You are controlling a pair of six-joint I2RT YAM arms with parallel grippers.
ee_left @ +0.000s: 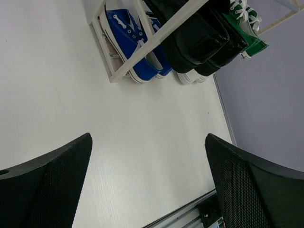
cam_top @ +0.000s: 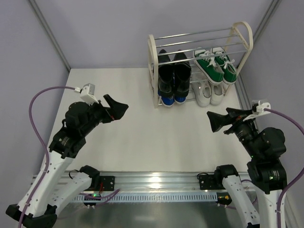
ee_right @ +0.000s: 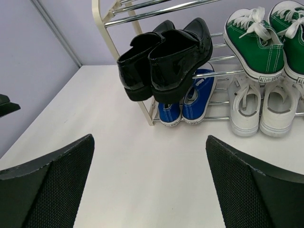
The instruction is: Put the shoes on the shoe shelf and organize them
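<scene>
Nearest, the left gripper and right gripper hang well apart over the table, each with jaws spread wide and nothing between them. Beyond them, at the table's far right, stands the shelf with all four pairs on it. Blue sneakers sit low on the left and white sneakers low on the right, with black shoes on the rods above the blue and green sneakers above the white.
</scene>
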